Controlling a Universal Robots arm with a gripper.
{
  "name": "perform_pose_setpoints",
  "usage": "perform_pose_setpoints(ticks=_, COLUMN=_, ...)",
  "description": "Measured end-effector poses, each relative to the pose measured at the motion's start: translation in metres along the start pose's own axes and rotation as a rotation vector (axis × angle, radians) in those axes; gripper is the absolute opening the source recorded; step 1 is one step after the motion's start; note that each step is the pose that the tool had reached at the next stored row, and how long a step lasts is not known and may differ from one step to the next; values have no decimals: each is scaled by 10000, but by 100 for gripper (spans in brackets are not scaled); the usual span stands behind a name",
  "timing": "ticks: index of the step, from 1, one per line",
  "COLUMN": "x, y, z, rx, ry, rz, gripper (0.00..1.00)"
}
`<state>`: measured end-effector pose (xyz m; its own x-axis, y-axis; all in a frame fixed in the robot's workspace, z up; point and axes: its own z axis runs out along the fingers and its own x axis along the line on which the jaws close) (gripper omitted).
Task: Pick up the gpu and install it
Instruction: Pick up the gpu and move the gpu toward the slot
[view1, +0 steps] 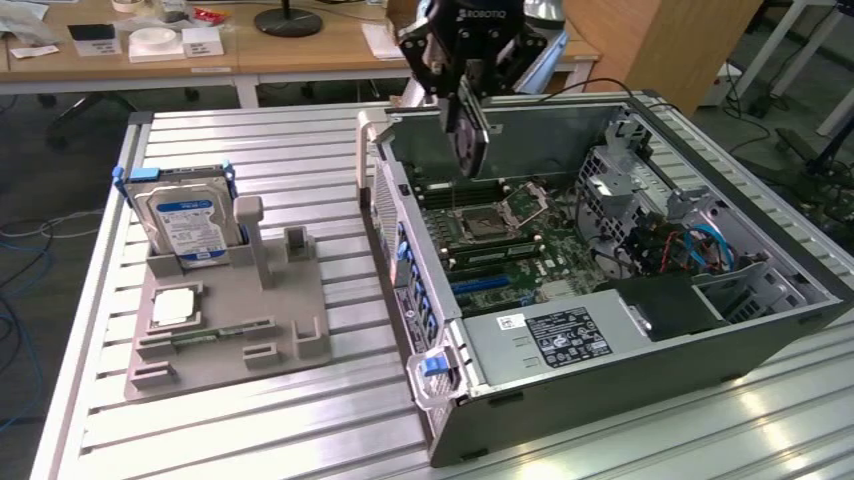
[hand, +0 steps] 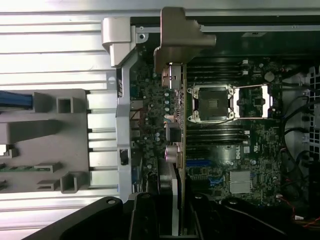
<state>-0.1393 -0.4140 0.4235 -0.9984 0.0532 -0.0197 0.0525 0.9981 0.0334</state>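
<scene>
My hand (view1: 465, 80) clamped on gpu (view1: 470, 135). Card hung upright below hand, above motherboard (view1: 507, 240) inside open computer case (view1: 747, 330). Counted one gpu, one case, one hard drive (view1: 187, 225) standing in one grey holder (view1: 280, 320) on surface (view1: 307, 150). Card's top edge hidden in my grip. Wrist view showed card edge-on, face unreadable. Could not tell whether lower edge touched board.

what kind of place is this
Probably a robotics lab or workshop: a black robot gripper holds a dark flat gpu card over an open grey desktop computer case on a ribbed aluminium table, with cluttered wooden desks behind.
</scene>
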Motion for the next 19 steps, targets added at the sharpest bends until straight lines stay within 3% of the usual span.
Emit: perform_pose_setpoints(ticks=19, x=-683, y=36, z=15, rx=1, ry=0, rz=1, gripper=28)
